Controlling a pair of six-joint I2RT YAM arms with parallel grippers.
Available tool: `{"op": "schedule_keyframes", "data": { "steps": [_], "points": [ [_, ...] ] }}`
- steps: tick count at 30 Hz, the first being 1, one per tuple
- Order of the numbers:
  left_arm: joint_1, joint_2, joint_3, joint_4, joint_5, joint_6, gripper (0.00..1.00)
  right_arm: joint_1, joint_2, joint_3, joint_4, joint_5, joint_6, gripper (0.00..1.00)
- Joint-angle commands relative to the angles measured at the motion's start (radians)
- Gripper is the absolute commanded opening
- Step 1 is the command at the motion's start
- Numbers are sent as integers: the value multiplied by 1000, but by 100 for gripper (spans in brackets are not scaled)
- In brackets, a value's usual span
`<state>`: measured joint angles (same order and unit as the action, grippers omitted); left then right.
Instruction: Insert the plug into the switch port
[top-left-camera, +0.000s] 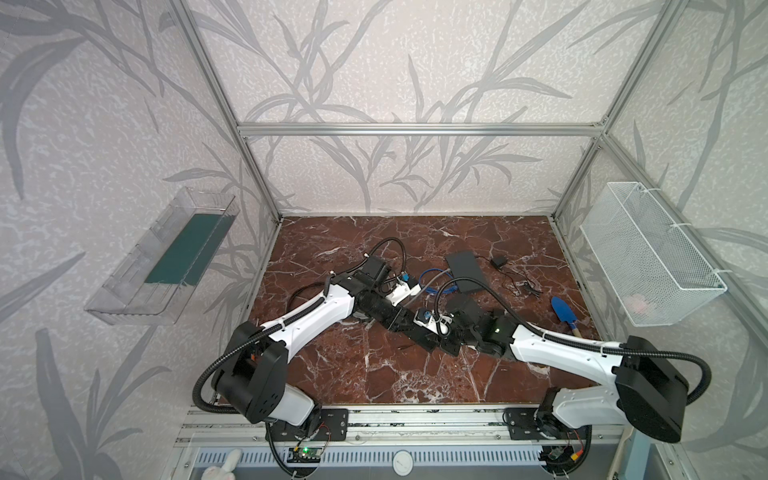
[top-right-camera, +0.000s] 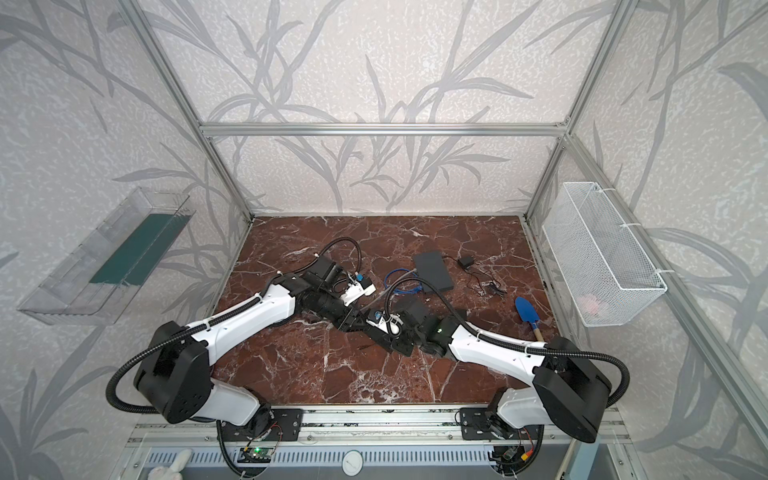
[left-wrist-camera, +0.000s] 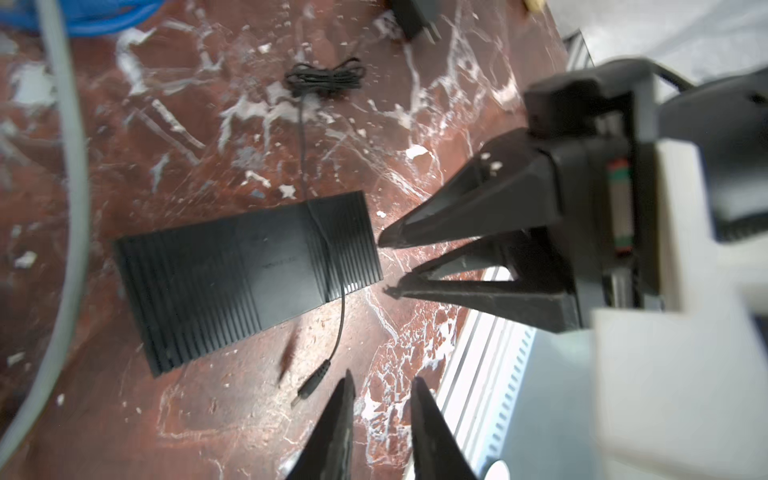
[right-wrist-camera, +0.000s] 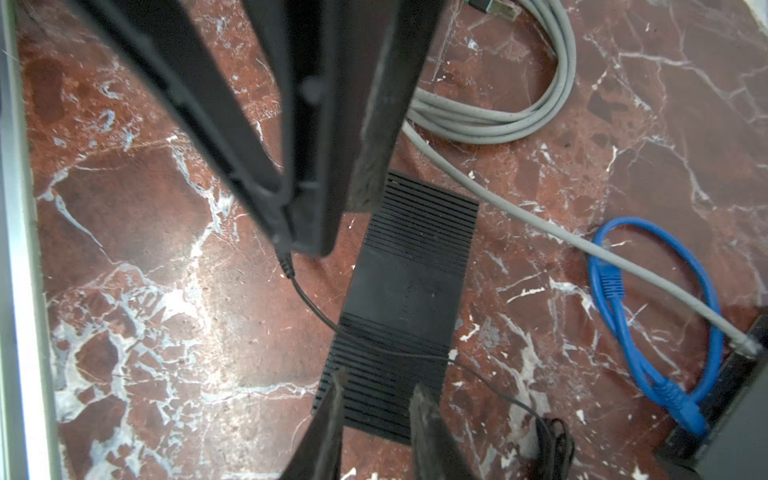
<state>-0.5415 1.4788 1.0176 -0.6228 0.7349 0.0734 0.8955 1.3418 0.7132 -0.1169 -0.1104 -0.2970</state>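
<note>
ok so the switch (left-wrist-camera: 249, 274) lies long-ways left to right, and the plug (left-wrist-camera: 311, 383) is loose just off its near edge, tip pointing away. Left gripper (left-wrist-camera: 382, 376) is right beside it, jaws narrowly apart, empty; right gripper (left-wrist-camera: 384, 267), same, hovers at the right end

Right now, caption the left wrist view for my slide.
Left pincer open beside the loose barrel plug; right pincer open near the black switch on marble table.
</note>
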Motion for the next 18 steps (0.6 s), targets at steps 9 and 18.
{"op": "schedule_keyframes", "data": {
  "steps": [9,18],
  "points": [
    [94,-139,-206,217,-228,-518,49,6,34,77,-123,-16,-44,54],
    [151,-289,-336,234,-335,-663,52,33,121,172,-155,-57,-154,58]
  ]
}}
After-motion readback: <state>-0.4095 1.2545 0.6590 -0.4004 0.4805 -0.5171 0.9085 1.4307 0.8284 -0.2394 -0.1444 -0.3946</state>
